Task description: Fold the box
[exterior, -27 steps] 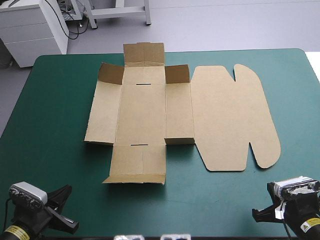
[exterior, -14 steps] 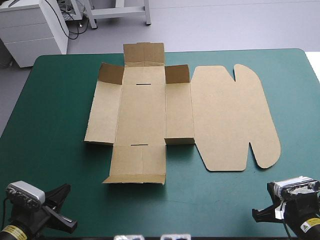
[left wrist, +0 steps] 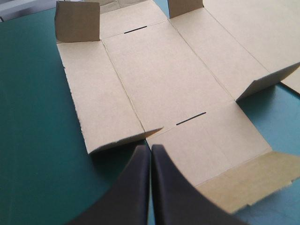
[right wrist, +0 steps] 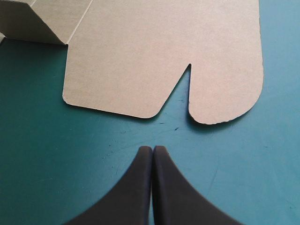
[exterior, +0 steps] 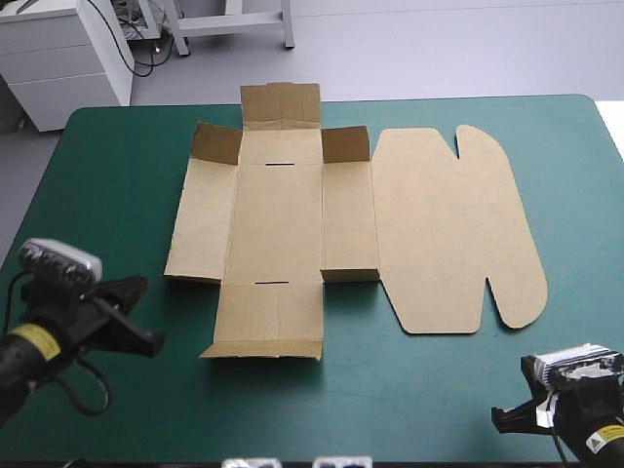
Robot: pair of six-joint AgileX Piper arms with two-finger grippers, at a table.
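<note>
Noted, toward the near left of the teal-green cover (exterior: 107, 175), the left gripper (left wrist: 151, 149) with black fingers pressed together into one point, held well above the cover, left of the box (exterior: 278, 219) and still clear of it. Made out a yellow label (exterior: 32, 341) on that arm, print too small to read. Found the box brown, open and mostly flat in the middle of the cover, with thin slots (left wrist: 191, 118) cut at the far and near creases of the base, small corner tabs (exterior: 216, 144) standing up on the far side, and the lid panel (exterior: 453, 229) spread flat to the right. Spotted the right gripper (right wrist: 153, 149) near the front right corner, fingers likewise closed on nothing, apart from the lid's notched near edge, with bare cover between. Saw a second yellow label (exterior: 606, 441) there, equally unreadable.
</note>
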